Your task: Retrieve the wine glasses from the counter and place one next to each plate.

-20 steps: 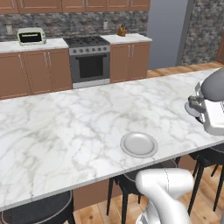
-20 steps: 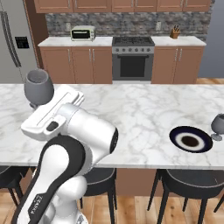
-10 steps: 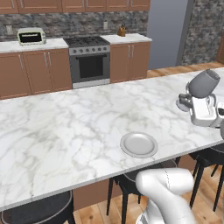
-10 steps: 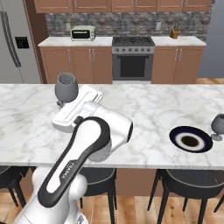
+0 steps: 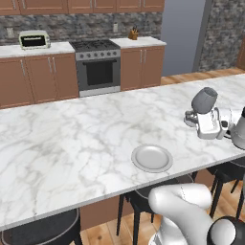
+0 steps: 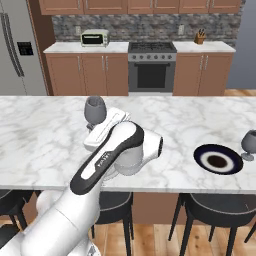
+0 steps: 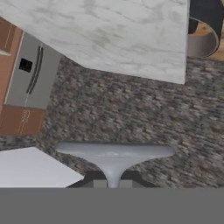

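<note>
Light plate [image 5: 152, 158] sits on the near edge of the island [image 5: 72, 143], nothing beside it. Further right, the gripper [image 7: 113, 183] hovers over the marble, fingers pinching the stem of a glass [image 6: 95, 108] carried bowl-up. Far right, the dark plate [image 6: 218, 159] has a second glass [image 6: 248, 143] standing just beside it.

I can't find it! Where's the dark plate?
In the right base view, the dark plate lies on the island's right end, beside a wine glass.

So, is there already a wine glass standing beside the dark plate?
Yes, a wine glass stands on the island just right of the dark plate.
</note>
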